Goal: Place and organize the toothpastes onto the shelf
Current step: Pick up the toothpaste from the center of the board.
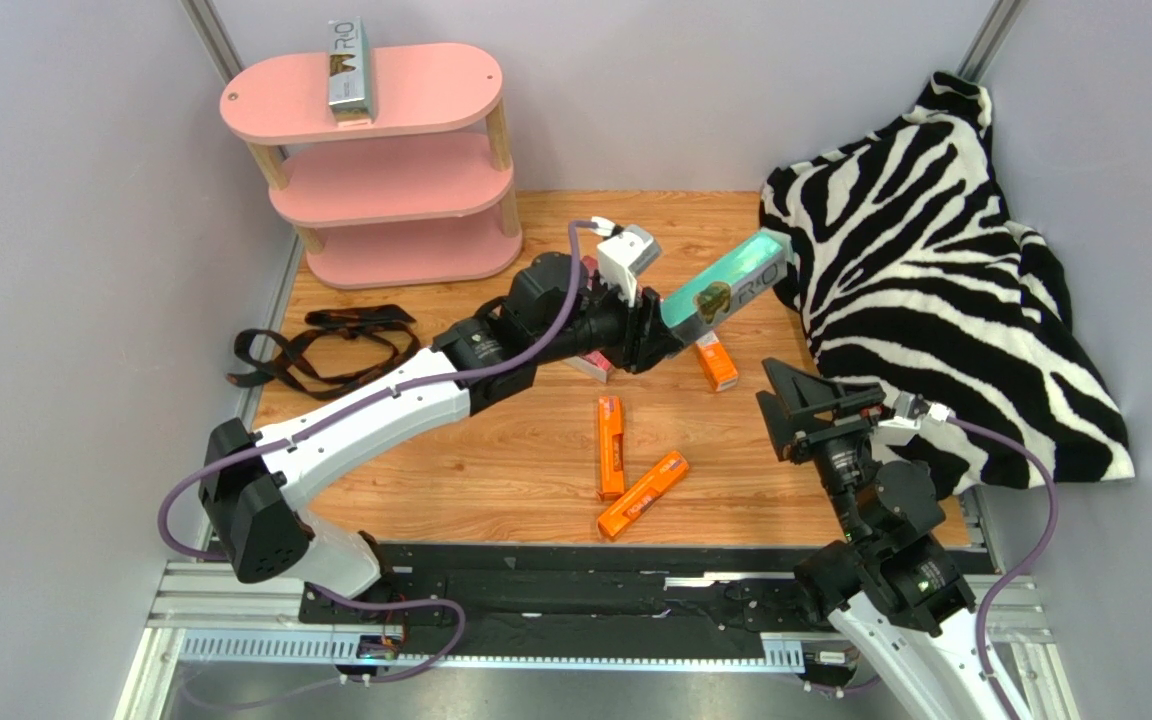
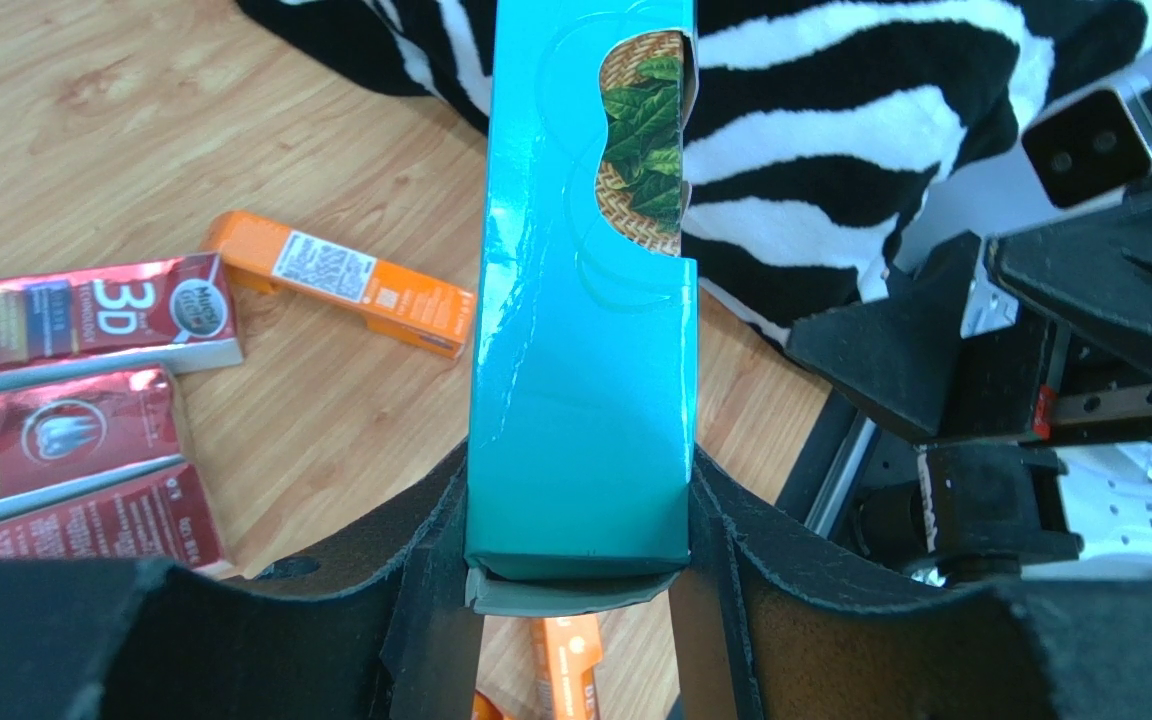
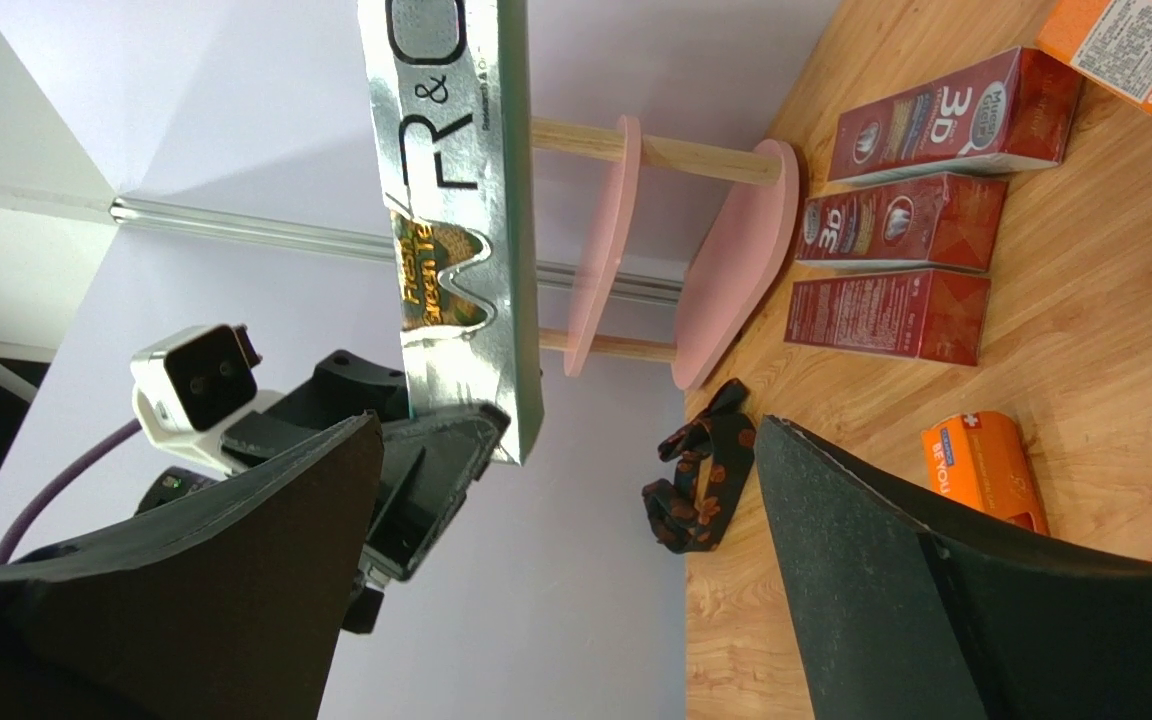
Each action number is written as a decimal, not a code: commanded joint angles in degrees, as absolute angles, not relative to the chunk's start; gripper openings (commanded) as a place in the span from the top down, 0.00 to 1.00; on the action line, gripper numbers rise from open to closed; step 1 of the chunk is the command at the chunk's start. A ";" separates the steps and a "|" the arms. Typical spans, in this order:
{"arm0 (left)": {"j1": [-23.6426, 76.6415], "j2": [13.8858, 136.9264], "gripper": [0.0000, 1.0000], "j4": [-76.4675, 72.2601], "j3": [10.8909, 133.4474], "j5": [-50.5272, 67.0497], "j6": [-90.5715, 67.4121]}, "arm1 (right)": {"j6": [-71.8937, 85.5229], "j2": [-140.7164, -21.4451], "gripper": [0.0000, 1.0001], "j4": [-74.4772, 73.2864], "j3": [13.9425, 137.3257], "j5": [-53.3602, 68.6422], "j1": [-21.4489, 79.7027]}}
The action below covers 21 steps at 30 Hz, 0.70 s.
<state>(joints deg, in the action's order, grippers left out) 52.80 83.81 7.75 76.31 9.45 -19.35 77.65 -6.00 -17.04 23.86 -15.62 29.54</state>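
**Overhead view.** The shelf (image 1: 387,180) stands at the far left corner of the table (image 1: 492,480). 1 silver-grey carton (image 1: 349,71) lies on its top tier. The left arm reaches across the middle of the table. The left gripper (image 1: 668,327) is clamped on the near end of the held carton (image 1: 728,282), a silver-and-teal one slanting toward the zebra cloth (image 1: 943,270), with its far end over the cloth's edge. 3 orange cartons (image 1: 609,446) lie on the wood: 1 just beside the left gripper, and 2 close together nearer the bases. A black strap (image 1: 319,348) lies on the left, between the shelf and the left arm. The right gripper (image 1: 812,408) sits beside the cloth's near edge, jaws spread wide with nothing in them.

**Left wrist view.** Both fingers (image 2: 425,600) press the long sides of the held carton, whose teal face fills the middle and blocks much of the table beyond. 3 dark red cartons (image 2: 79,315) lie side by side at the left; in the overhead view the left arm covers them almost wholly. The right arm's black parts crowd in from the right, near the held carton but apart from it.

**Right wrist view.** The right gripper's own fingers stand far apart and hold nothing. The held carton's silver face hangs in front of the shelf and hides part of it. The red cartons lie in a row between the shelf and the orange ones.
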 commanded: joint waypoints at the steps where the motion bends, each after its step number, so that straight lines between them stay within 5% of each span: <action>1: 48.79 79.81 0.63 4.48 79.80 13.96 -22.24 | 75.59 -5.54 0.00 -17.49 24.00 -13.62 29.53; 21: 28.23 72.34 0.63 11.34 88.85 19.95 -29.26 | 75.06 -6.77 0.00 -16.09 21.09 -11.60 29.53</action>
<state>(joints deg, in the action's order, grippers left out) 32.60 76.18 12.36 84.77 18.17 -26.50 76.16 -6.00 -17.78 21.41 -12.73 29.54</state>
